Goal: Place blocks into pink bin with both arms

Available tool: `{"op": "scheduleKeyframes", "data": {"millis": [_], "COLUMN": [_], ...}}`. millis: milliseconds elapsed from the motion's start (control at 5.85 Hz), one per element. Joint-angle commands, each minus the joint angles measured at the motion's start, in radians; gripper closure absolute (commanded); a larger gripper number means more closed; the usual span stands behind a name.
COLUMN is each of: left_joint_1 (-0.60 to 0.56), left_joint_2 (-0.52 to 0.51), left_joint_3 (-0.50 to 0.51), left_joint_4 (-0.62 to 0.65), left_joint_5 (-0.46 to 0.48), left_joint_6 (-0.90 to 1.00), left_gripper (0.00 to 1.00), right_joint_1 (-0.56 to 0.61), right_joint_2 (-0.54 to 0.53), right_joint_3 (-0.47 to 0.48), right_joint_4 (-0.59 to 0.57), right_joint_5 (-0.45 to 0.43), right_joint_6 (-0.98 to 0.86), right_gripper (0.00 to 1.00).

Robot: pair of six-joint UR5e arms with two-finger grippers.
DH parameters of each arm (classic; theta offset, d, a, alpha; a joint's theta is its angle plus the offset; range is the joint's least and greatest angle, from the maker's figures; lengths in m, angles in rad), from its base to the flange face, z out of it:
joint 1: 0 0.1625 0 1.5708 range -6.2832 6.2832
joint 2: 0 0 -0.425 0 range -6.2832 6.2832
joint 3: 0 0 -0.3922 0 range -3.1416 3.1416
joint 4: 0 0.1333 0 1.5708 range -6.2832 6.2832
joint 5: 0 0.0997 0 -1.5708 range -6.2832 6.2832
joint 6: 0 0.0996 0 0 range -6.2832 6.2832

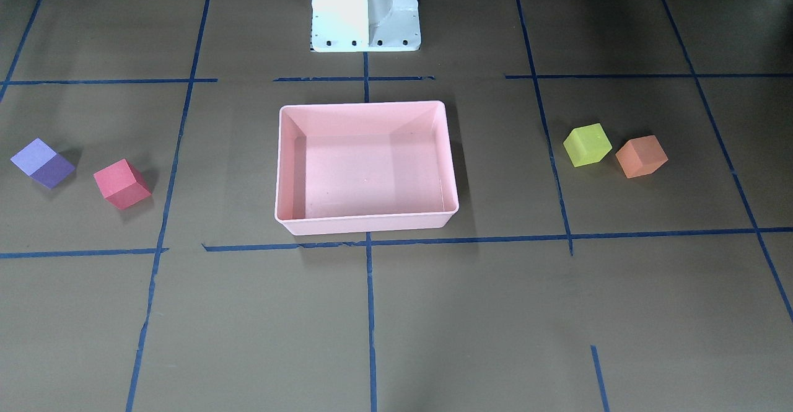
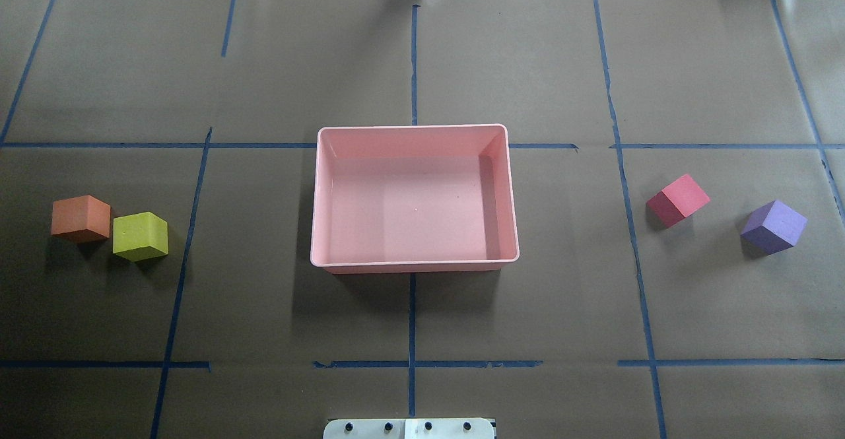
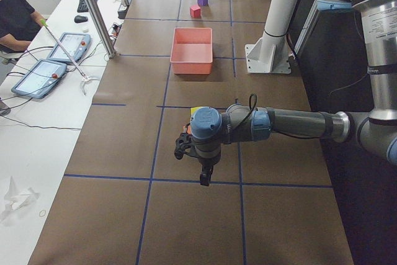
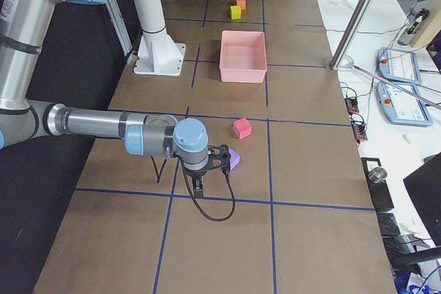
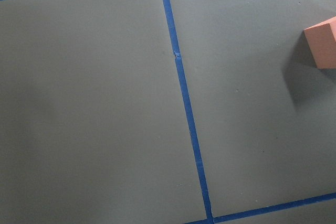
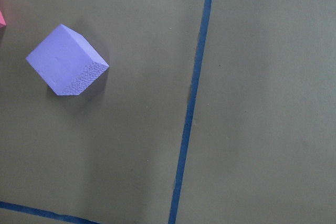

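The pink bin point(image 1: 365, 225) stands empty at the table's middle. The purple block point(image 1: 42, 163) and the red block point(image 1: 122, 183) lie on the robot's right side. The yellow-green block point(image 1: 587, 144) and the orange block point(image 1: 641, 156) lie on its left. My left gripper point(image 3: 204, 178) hangs high above the table near the orange block point(image 5: 323, 45), and shows only in the exterior left view. My right gripper point(image 4: 200, 184) hangs high above the table near the purple block point(image 6: 65, 61), and shows only in the exterior right view. Both are open.
The white pedestal base point(image 1: 365, 9) stands behind the bin. Blue tape lines grid the brown table. A side desk with tablets point(image 3: 62, 48), a metal post point(image 3: 93, 10) and a seated person point(image 3: 15, 17) lie past the table's far edge.
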Motion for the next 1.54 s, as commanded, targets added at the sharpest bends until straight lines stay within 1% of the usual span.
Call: {"op": "scheduleKeyframes", "data": {"millis": [0,342,513,684,855,1026,1197,1368], "left_joint_1": [0.000,0.000,0.000,-0.001,-0.001,-0.001,0.000,0.000], "left_joint_2": [0.000,0.002,0.006,0.009,0.011,0.011,0.008,0.008], "left_joint_3": [0.002,-0.001,-0.001,0.001,0.001,0.004,0.004,0.004], "left_joint_4": [0.000,-0.008,-0.007,-0.007,-0.005,-0.005,-0.007,-0.007], "left_joint_5": [-0.003,-0.010,-0.010,-0.012,-0.020,-0.090,-0.093,-0.093], "left_joint_6": [0.009,0.011,0.011,0.011,0.003,0.000,0.003,0.003], "left_gripper": [0.00,0.00,0.00,0.00,0.00,0.00,0.00,0.00], "right_joint_1": [0.000,-0.003,-0.032,-0.087,-0.135,-0.201,-0.215,-0.276], "right_joint_2": [-0.004,0.008,0.031,0.057,0.098,0.140,0.178,0.209], "right_joint_3": [-0.003,-0.001,-0.005,-0.005,-0.017,-0.024,-0.069,-0.104], "right_joint_4": [0.009,0.009,0.007,0.010,0.012,0.015,0.031,0.118], "right_joint_5": [0.014,0.014,0.055,0.060,0.055,0.023,0.006,-0.001], "right_joint_6": [0.005,0.005,0.020,0.092,0.209,0.317,0.367,0.587], "right_gripper": [0.00,0.00,0.00,0.00,0.01,0.02,0.01,0.01]}}
